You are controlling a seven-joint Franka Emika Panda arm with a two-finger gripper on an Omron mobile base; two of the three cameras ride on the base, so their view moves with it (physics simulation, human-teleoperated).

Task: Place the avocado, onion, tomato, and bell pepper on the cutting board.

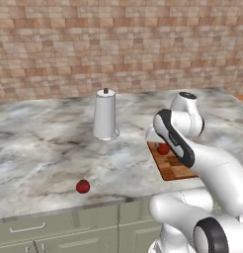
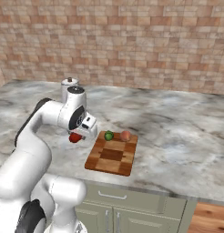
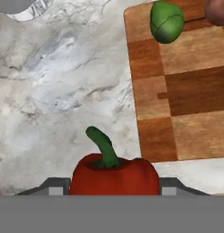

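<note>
While the gripper [image 3: 114,191] is clamped on the bell pepper [image 3: 114,175] above the marble surface [image 3: 63,91] just beside the cutting board [image 3: 186,104], the pepper looks light, glossy, hollow-firm, best pinched across its waist.

My left base camera sits behind the arm, looking forward and down across the marble counter [image 1: 49,143] toward the brick wall [image 1: 118,39]. My right base camera does the same from the other side — both share the cutting board [image 2: 111,157] [image 1: 170,165] and that counter. The hand camera looks straight down, close over the board's [image 3: 182,100] left edge.
</note>
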